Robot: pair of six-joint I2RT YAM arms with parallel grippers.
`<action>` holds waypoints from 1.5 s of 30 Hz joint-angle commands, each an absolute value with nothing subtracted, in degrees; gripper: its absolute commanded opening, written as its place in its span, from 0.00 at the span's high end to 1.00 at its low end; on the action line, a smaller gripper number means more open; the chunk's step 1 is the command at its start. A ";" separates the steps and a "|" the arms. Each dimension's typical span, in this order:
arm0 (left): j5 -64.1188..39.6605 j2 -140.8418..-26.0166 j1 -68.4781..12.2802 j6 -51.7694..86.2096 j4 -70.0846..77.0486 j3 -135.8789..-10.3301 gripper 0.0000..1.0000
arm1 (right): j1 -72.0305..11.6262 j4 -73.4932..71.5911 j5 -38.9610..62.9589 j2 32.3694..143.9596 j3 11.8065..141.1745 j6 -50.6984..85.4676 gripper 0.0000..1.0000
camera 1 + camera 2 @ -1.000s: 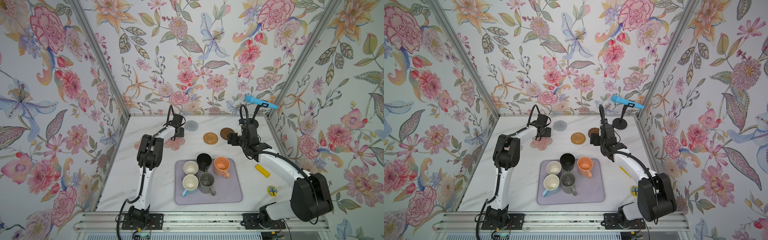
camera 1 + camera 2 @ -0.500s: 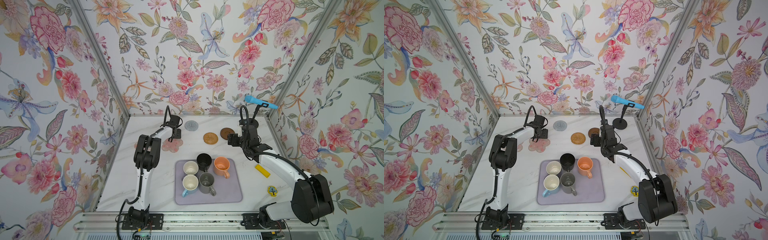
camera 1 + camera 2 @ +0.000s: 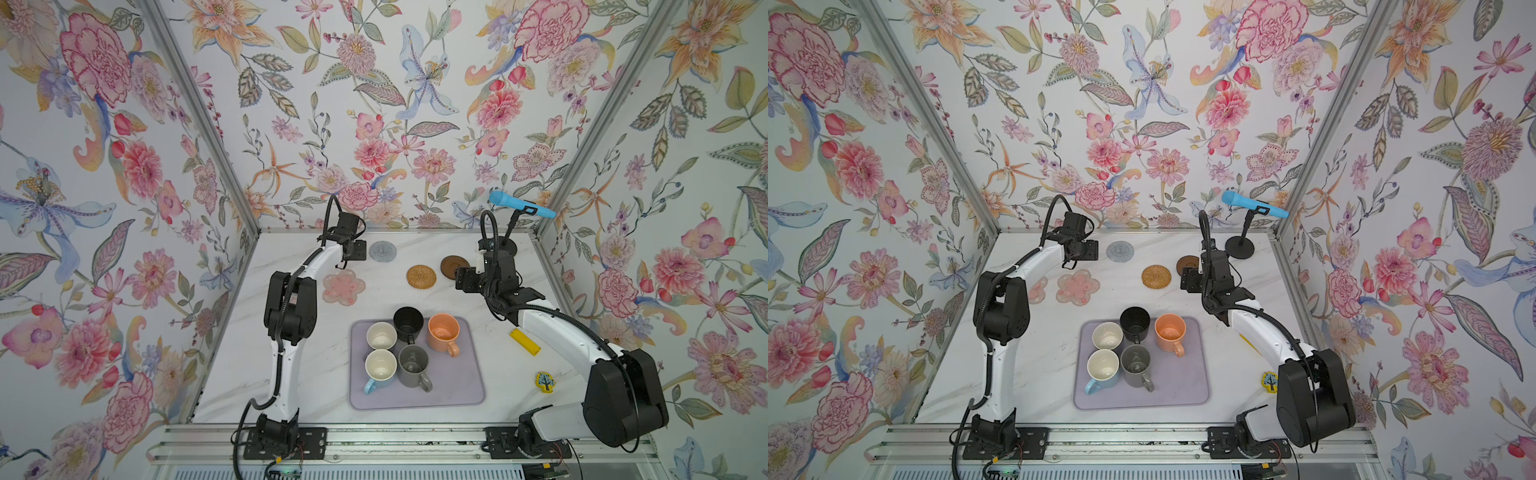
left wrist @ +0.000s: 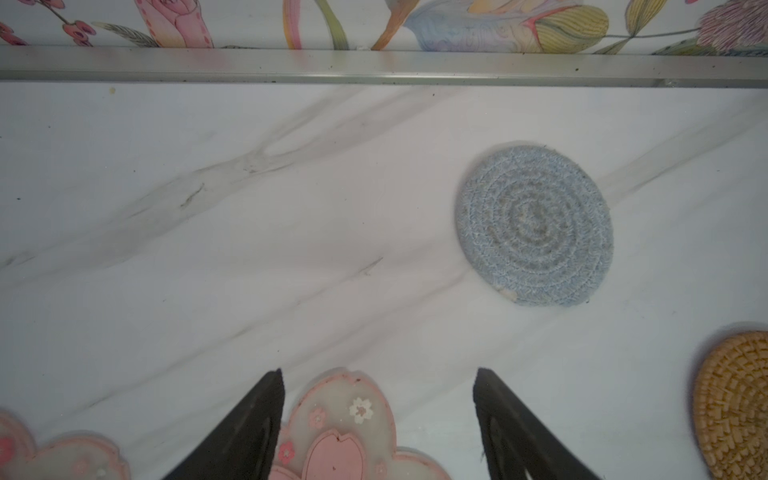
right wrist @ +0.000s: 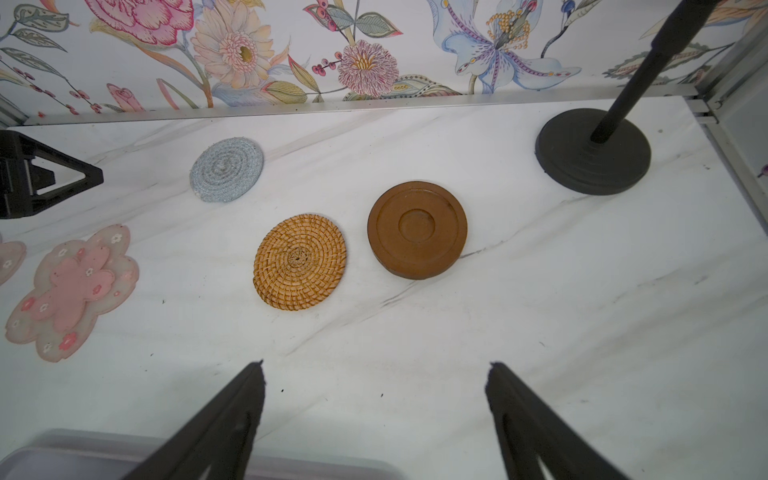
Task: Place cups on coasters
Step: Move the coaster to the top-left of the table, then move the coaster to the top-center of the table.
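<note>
Five cups stand together on the lilac mat (image 3: 457, 386): purple-grey (image 3: 381, 335), black (image 3: 408, 320), peach-orange (image 3: 444, 329), light blue (image 3: 380, 365) and grey (image 3: 412, 360). The coasters lie bare further back: a pink flower (image 3: 344, 286), a second pink flower (image 3: 1037, 289) half hidden by the left arm, a grey ringed disc (image 3: 383, 250), a woven tan disc (image 3: 421, 276) and a dark brown disc (image 3: 453, 266). My left gripper (image 4: 378, 374) hangs open over the far edge of the pink flower (image 4: 340, 432), holding nothing. My right gripper (image 5: 376, 365) is open and empty, short of the tan disc (image 5: 300, 262).
A black round stand base (image 3: 505, 247) with a blue microphone (image 3: 519, 205) sits in the back right corner. A yellow block (image 3: 525, 341) and a small yellow tree piece (image 3: 543, 381) lie on the right. A metal rail (image 4: 374, 66) lines the back wall.
The left arm's elbow has swung slightly left and its gripper has drawn back a little, so more of the pink flower coaster shows. The right arm has barely moved.
</note>
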State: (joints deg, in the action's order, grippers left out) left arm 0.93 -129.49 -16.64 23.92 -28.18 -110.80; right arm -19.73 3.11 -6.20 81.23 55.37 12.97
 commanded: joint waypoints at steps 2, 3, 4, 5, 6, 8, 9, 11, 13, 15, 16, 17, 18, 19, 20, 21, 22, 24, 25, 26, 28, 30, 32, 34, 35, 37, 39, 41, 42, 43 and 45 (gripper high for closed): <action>-1.10 -132.54 -18.35 23.11 -29.69 -116.85 0.29 | -19.55 2.02 -5.39 82.15 55.80 13.82 0.16; -1.27 -133.81 -18.61 23.19 -29.99 -118.55 0.32 | -19.51 2.03 -5.39 82.30 55.94 13.59 0.17; -1.74 -135.16 -18.87 23.45 -30.30 -120.12 0.34 | -19.48 2.02 -5.44 82.53 56.06 13.46 0.18; -2.03 -136.06 -19.03 23.78 -30.35 -121.43 0.35 | -19.39 2.02 -5.54 82.74 56.25 13.24 0.18; -2.40 -137.18 -19.17 24.03 -30.17 -122.62 0.37 | -19.41 2.07 -5.54 83.04 56.40 13.05 0.20; -3.02 -138.82 -19.56 24.71 -29.70 -124.69 0.39 | -19.22 2.02 -5.49 83.56 56.67 12.70 0.22; -3.43 -139.65 -19.69 24.92 -29.08 -125.66 0.41 | -19.07 2.03 -5.45 83.83 56.82 12.65 0.23; -3.99 -141.48 -19.90 25.78 -28.65 -128.09 0.45 | -18.73 2.02 -5.33 84.56 57.17 12.47 0.23; -4.63 -144.04 -20.01 27.38 -29.77 -132.16 0.47 | -18.46 2.04 -5.26 85.33 57.65 12.48 0.24; -5.84 -146.29 -20.17 28.20 -30.36 -135.55 0.48 | -18.28 2.07 -5.11 86.06 58.07 12.40 0.24; -6.09 -147.35 -20.33 28.57 -30.65 -136.89 0.48 | -18.19 2.05 -5.06 86.36 58.31 12.39 0.24; -6.14 -148.06 -20.44 28.79 -30.85 -137.87 0.48 | -18.08 2.02 -5.06 86.61 58.48 12.39 0.24; -6.36 -148.71 -20.57 29.00 -30.85 -138.52 0.48 | -18.10 2.02 -4.92 87.00 58.62 12.27 0.24; -6.62 -149.17 -20.66 29.24 -30.69 -138.69 0.48 | -17.98 2.04 -4.84 87.20 58.78 12.27 0.24; -6.95 -149.46 -20.69 29.32 -30.54 -138.69 0.48 | -18.01 2.03 -4.84 87.34 58.92 12.30 0.24; -7.62 -149.87 -20.82 28.98 -30.39 -138.70 0.48 | -17.90 2.00 -4.75 87.61 59.04 12.29 0.24; -7.97 -150.18 -20.91 28.39 -30.32 -138.69 0.48 | -17.91 2.01 -4.81 87.85 59.11 12.22 0.24; -8.09 -150.71 -21.16 26.83 -30.39 -138.69 0.49 | -17.84 2.01 -4.75 88.06 59.15 12.18 0.23; -8.32 -150.90 -21.22 26.21 -30.37 -138.69 0.49 | -17.84 1.98 -4.88 88.17 59.13 12.29 0.23; -8.64 -151.12 -21.25 25.81 -30.37 -138.69 0.50 | -17.84 1.95 -4.76 88.31 59.06 12.39 0.23; -8.47 -151.60 -21.29 25.33 -30.37 -138.74 0.51 | -17.84 1.45 -4.57 88.42 58.65 12.55 0.23; -8.10 -152.02 -21.28 25.14 -30.61 -138.69 0.50 | -17.82 1.18 -4.26 88.74 58.47 12.91 0.23; -8.00 -152.44 -21.31 25.06 -30.69 -138.74 0.51 | -17.83 1.21 -4.05 89.10 58.53 13.25 0.23; -8.08 -152.81 -21.28 25.05 -30.82 -138.69 0.51 | -17.81 1.19 -4.02 89.38 58.59 13.40 0.22; -8.15 -152.92 -21.28 25.13 -30.85 -138.69 0.51 | -17.79 1.16 -3.96 89.38 58.69 13.44 0.22; -8.15 -153.15 -21.27 25.22 -31.08 -138.70 0.51 | -17.84 1.22 -4.04 89.47 58.76 13.43 0.22; -8.25 -153.43 -21.45 25.02 -31.32 -138.69 0.51 | -17.81 1.17 -4.04 89.47 58.80 13.44 0.21; -8.01 -153.70 -21.47 24.55 -32.04 -138.56 0.52 | -17.82 1.14 -4.13 89.45 58.65 13.45 0.21; -8.08 -153.66 -21.45 24.14 -32.39 -138.44 0.52 | -17.75 1.15 -4.19 89.41 58.62 13.40 0.20; -8.09 -153.81 -21.61 23.67 -32.94 -138.36 0.52 | -17.73 1.18 -4.15 89.39 58.54 13.34 0.20; -7.95 -154.15 -21.65 22.74 -34.19 -138.35 0.52 | -17.63 1.19 -4.23 89.45 58.27 13.26 0.20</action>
State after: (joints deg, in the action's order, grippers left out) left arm -7.33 -152.00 -21.02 24.86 -31.09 -136.99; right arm -18.20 1.80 -4.69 89.01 57.82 12.91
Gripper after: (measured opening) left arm 0.478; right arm 0.803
